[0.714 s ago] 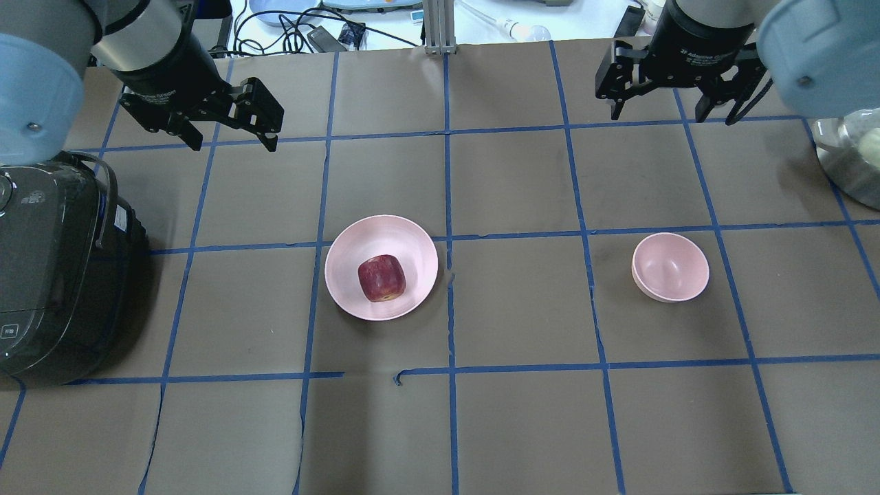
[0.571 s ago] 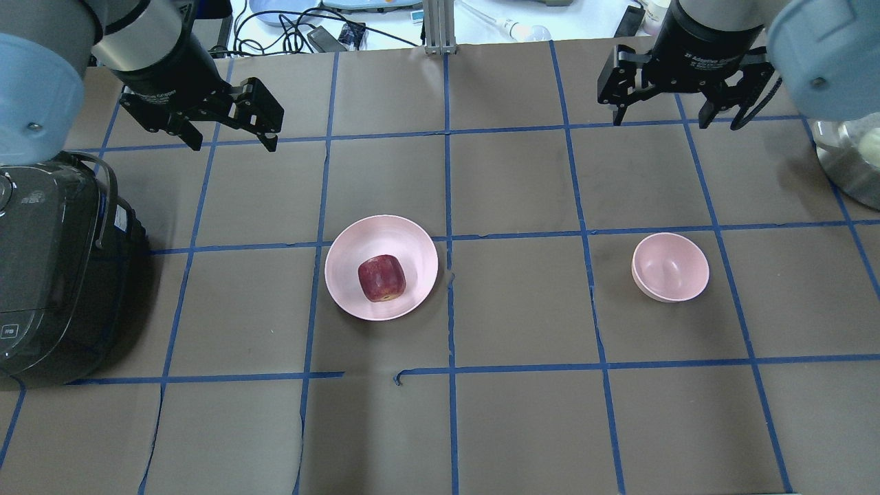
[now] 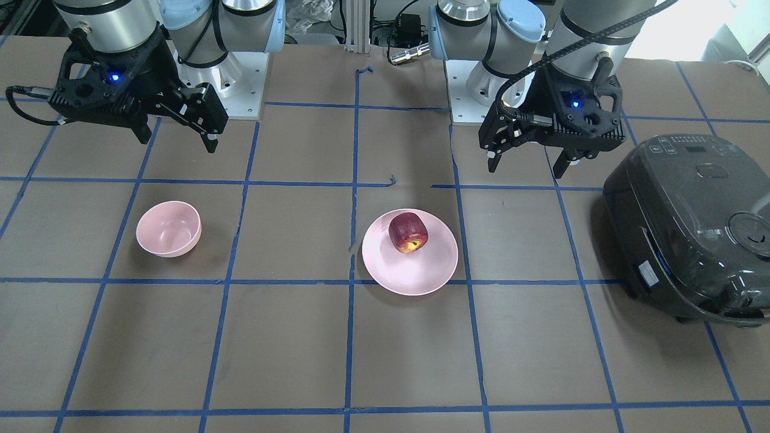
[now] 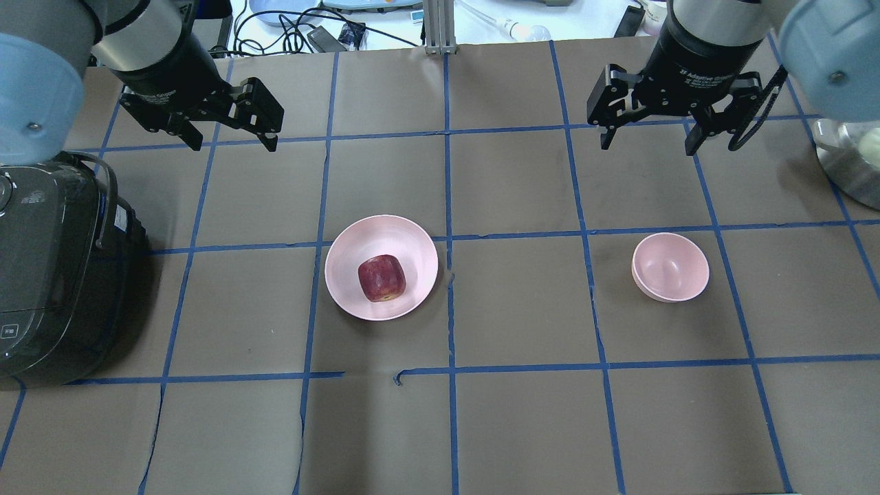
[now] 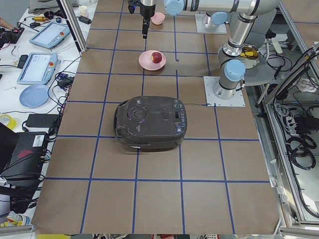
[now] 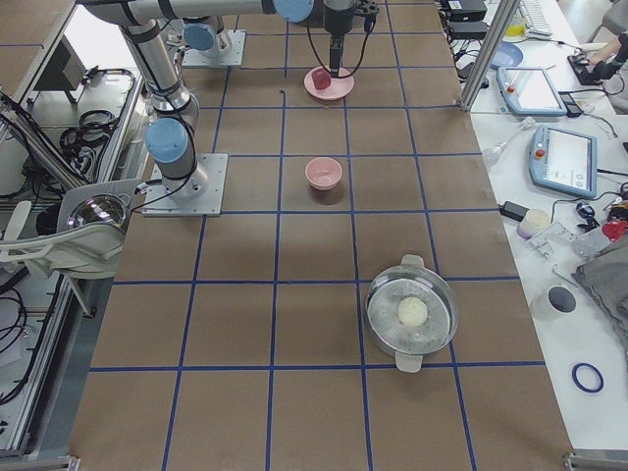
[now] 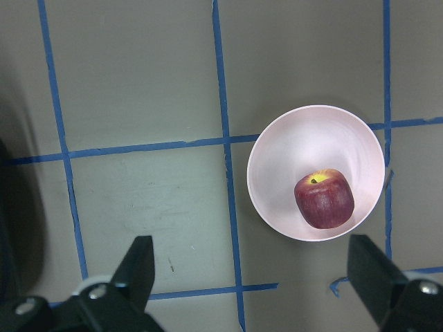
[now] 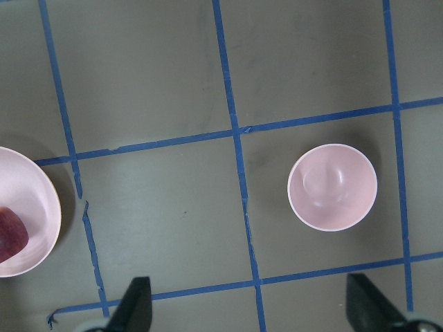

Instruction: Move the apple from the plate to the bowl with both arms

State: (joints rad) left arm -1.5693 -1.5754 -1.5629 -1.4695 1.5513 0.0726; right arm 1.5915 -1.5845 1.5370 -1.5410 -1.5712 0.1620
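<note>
The dark red apple (image 4: 381,278) lies on the pale pink plate (image 4: 385,234) near the table's middle, its yellow patch showing in the front view (image 3: 408,232). The small pink bowl (image 4: 670,267) stands empty to the right. My left gripper (image 4: 234,144) is open and empty, high above the table, beyond and left of the plate. My right gripper (image 4: 647,146) is open and empty, high up beyond the bowl. The left wrist view shows the apple (image 7: 324,198) on the plate (image 7: 311,138). The right wrist view shows the bowl (image 8: 332,187).
A black rice cooker (image 4: 55,268) stands at the table's left edge, near my left arm. A metal pot (image 4: 849,158) with a pale round thing inside stands at the right edge. Cables and devices lie beyond the far edge. Blue tape lines grid the brown table.
My right gripper has moved a little nearer and lower in the overhead view, toward the bowl. The left gripper, apple, plate and bowl have not moved.
</note>
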